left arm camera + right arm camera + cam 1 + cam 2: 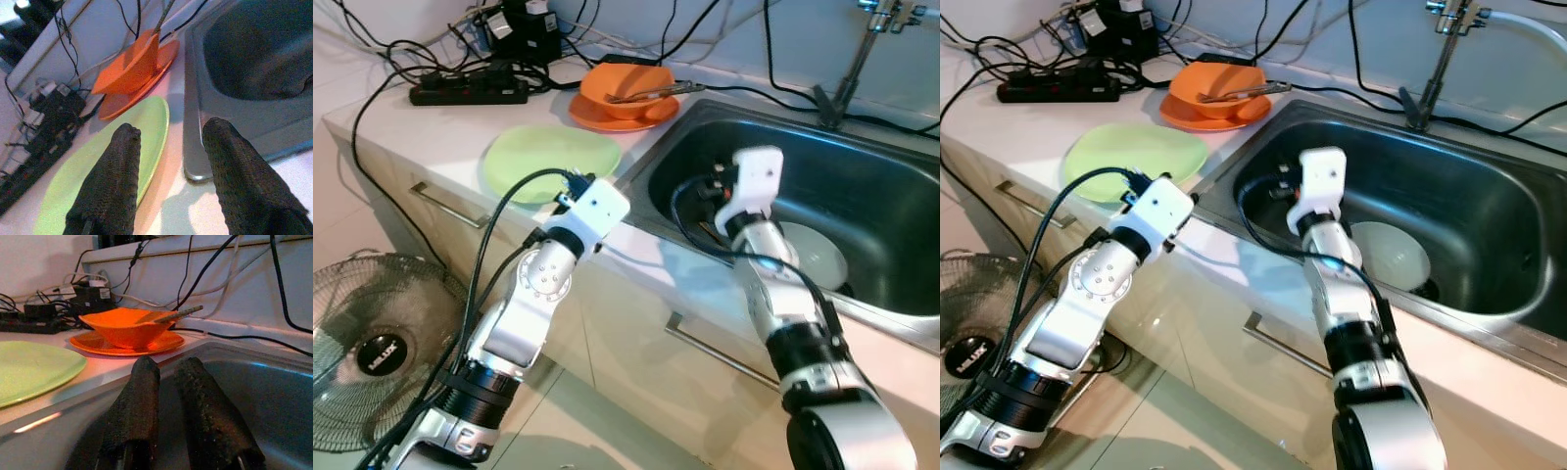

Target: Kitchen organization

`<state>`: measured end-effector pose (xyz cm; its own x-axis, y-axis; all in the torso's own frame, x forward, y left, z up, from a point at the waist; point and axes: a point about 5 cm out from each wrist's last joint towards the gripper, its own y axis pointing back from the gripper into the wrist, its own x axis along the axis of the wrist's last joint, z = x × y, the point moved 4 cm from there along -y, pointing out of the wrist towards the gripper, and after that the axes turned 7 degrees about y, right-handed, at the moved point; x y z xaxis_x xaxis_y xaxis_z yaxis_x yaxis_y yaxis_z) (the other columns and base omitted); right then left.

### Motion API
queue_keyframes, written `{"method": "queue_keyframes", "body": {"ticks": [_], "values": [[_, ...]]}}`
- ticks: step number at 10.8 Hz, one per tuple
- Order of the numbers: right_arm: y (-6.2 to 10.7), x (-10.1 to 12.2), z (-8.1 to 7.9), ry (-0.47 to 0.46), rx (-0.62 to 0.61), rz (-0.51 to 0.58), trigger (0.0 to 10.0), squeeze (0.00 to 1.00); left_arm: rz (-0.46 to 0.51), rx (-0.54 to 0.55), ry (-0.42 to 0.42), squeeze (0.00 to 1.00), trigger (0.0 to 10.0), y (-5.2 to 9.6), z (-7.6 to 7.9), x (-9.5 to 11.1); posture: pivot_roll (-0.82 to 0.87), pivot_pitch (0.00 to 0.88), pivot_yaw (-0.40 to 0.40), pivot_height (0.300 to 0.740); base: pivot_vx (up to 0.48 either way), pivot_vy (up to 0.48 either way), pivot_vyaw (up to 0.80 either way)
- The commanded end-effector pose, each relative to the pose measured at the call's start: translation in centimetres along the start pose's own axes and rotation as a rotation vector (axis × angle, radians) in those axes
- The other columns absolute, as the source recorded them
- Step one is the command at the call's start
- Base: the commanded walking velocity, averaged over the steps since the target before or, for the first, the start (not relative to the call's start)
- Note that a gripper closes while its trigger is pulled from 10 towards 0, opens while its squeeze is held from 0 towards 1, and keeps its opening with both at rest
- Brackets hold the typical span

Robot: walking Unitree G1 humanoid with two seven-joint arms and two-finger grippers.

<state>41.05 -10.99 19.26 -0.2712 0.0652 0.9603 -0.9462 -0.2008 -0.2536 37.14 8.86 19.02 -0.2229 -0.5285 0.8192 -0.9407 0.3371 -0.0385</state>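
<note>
**2 arms at the kitchen sink**

White kitchen counter (431,122) runs across the room, with a dark metal sink (862,206) set into it on the right. Nearest of all, low on the floor at the left, stands a round fan (372,343) with a wire cage. Drawer fronts with long thin handles sit under the counter edge.

Next come the 2 silver arms. Left gripper (168,161) hangs just over the counter edge, beside the near rim of the green plate (548,162). Its 2 black fingers (110,181) are spread apart with nothing between them. Right gripper (168,401) hangs above the sink, near its left wall. Its 2 fingers sit close side by side with just a thin gap, and they hold nothing.

A white plate (818,257) leans tilted in the sink, just beside the right arm.

Farther back, the green plate lies flat on the counter, near the sink's left rim. Behind it is an orange bowl (628,90) sitting on an orange plate (607,117). A metal utensil (651,95) rests in the bowl and sticks out to the right.

At the very back, a black power strip (470,91) and many black cables (401,54) lie along the wall. A metal tap (862,49) rises behind the sink
</note>
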Motion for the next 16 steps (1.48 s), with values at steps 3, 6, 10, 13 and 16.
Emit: {"method": "queue_keyframes", "body": {"ticks": [3, 6, 10, 13, 16], "values": [[1.6, -0.9, -0.4, -0.048, 0.013, -0.048, 10.0, 0.0, -0.038, 0.028, -0.136, 0.0, 10.0, 0.3, -0.8, -1.5, 0.18, 0.074, 0.006, 0.74, 0.0, 0.0, 0.0], [1.8, -0.8, -1.1, -0.055, 0.032, -0.06, 10.0, 0.0, -0.077, 0.053, -0.257, 0.0, 10.0, 0.3, -1.6, -2.2, 0.19, 0.073, 0.005, 0.74, 0.0, 0.0, 0.0], [1.8, -0.8, -1.1, -0.055, 0.031, -0.064, 10.0, 0.0, -0.087, 0.054, -0.271, 0.0, 10.0, 0.3, -1.7, -2.4, 0.19, 0.073, 0.007, 0.74, 0.0, 0.0, 0.0], [1.8, -0.8, -1.1, -0.055, 0.031, -0.064, 10.0, 0.0, -0.087, 0.054, -0.271, 0.0, 10.0, 0.3, -1.7, -2.4, 0.19, 0.073, 0.007, 0.74, 0.0, 0.0, 0.0], [1.8, -0.8, -1.1, -0.055, 0.031, -0.064, 10.0, 0.0, -0.087, 0.054, -0.271, 0.0, 10.0, 0.3, -1.7, -2.4, 0.19, 0.073, 0.007, 0.74, 0.0, 0.0, 0.0]]}}
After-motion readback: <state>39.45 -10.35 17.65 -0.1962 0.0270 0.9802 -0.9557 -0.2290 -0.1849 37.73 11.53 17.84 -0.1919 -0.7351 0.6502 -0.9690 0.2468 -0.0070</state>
